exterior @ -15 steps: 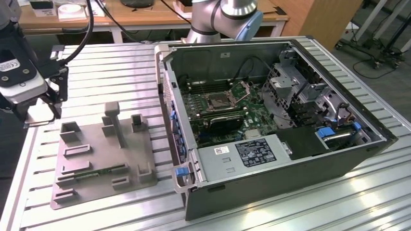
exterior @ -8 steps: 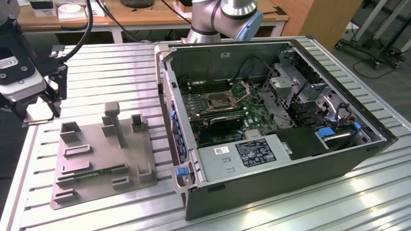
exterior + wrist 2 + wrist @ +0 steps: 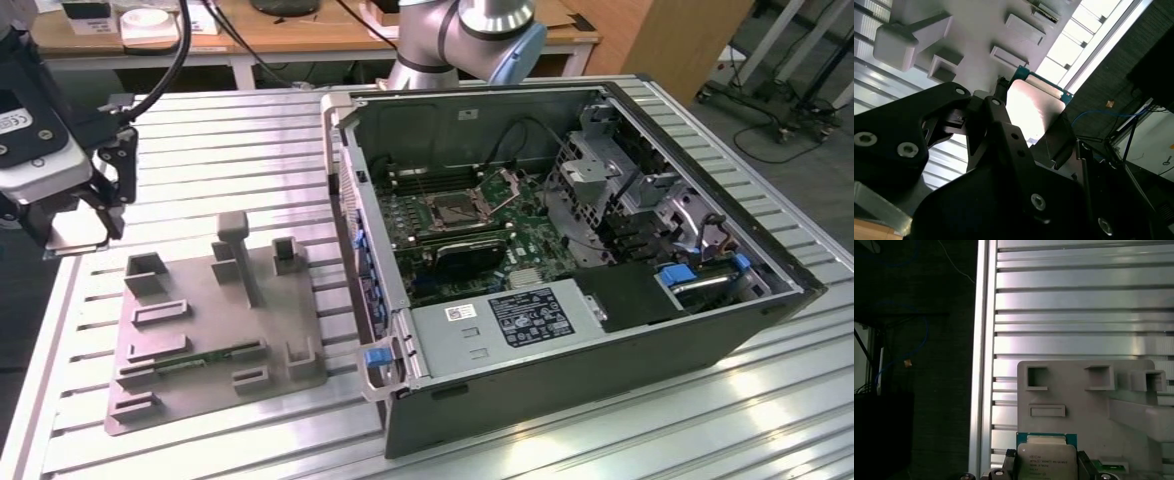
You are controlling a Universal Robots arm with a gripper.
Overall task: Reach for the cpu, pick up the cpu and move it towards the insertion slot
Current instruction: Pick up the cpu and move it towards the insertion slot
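Well apart from the pincer (image 3: 74, 225), across the ribbed metal tabletop (image 3: 227, 130), stood the open computer case (image 3: 561, 250), and deep inside it the insertion slot (image 3: 454, 212) on the green board, its silver frame standing open and nothing seated in it. Below the pincer lay the grey fixture plate (image 3: 214, 330) with its raised blocks and pockets, one long pocket holding a narrow green memory stick (image 3: 200, 358). Judged from this, the reach and the pick-up were done: the cpu (image 3: 1046, 460) was off the plate and raised above its left edge, while the whole carry over to the case was left. The pincer was closed on the cpu, a black finger (image 3: 1085, 466) pressed to each of two opposite edges. In the second wrist view the chip's silvery top (image 3: 1029, 110) showed between the dark finger links, with a rim of green at its corner.
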